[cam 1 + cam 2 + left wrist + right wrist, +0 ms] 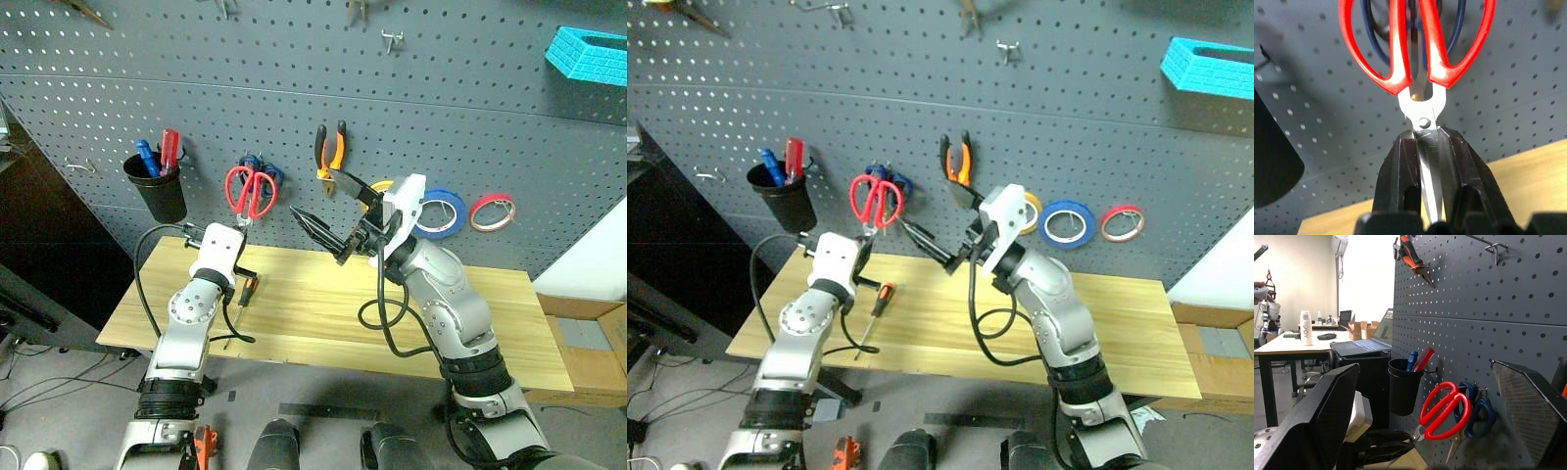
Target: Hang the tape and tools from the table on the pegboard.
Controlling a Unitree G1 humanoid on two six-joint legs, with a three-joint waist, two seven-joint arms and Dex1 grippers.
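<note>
My left gripper [241,228] is shut on the blades of the red-looped scissors [251,191], as the left wrist view shows [1418,44]. Their loops rest against the pegboard [118,88], over the blue-looped scissors [1478,407]. Whether they sit on a hook I cannot tell. My right gripper [313,193] is open and empty, raised in front of the board below the hanging orange-and-black pliers [331,149]. The blue tape [441,212] hangs on the board to its right. The small screwdriver [881,297] lies on the table [323,318] by my left wrist.
A black cup [157,188] with pens hangs left of the scissors. A yellow roll [1030,211] and a red-pink roll [492,211] hang either side of the blue tape. A turquoise basket [588,54] hangs top right. Cardboard boxes [588,348] stand beyond the table's right end.
</note>
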